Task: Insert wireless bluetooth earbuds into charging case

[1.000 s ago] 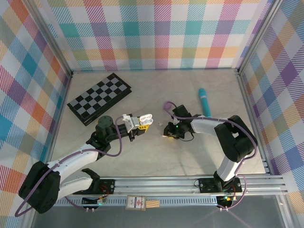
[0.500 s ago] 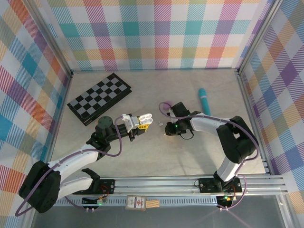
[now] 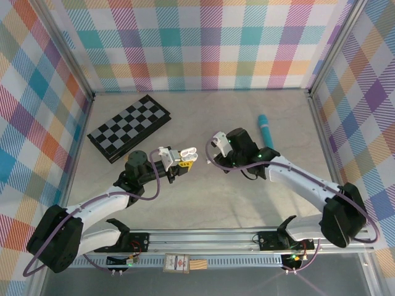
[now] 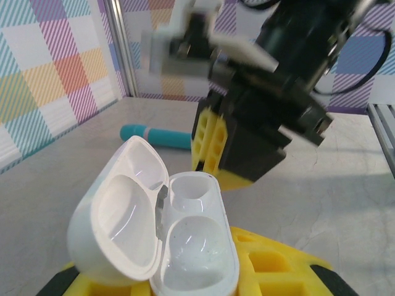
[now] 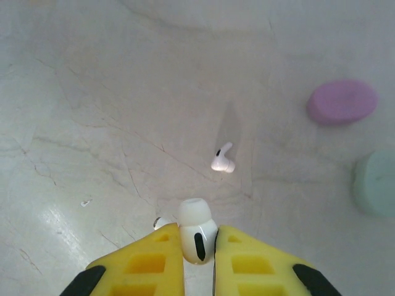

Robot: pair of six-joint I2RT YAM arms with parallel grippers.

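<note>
My left gripper is shut on a white charging case, held above the table with its lid swung open to the left and both wells empty. In the top view the case sits left of centre. My right gripper is shut on a white earbud pinched between its yellow fingers, lifted off the table. It hangs just beyond the case, its yellow fingers pointing down. A second white earbud lies on the table below it.
A pink pebble-like case and a pale green one lie to the right in the right wrist view. A teal cylinder lies at the back right and a folded chessboard at the back left. Metal rails edge the table.
My right gripper has closed on an earbud and risen from the table, its arm stretching out. The left gripper holds the open case in the same place.
</note>
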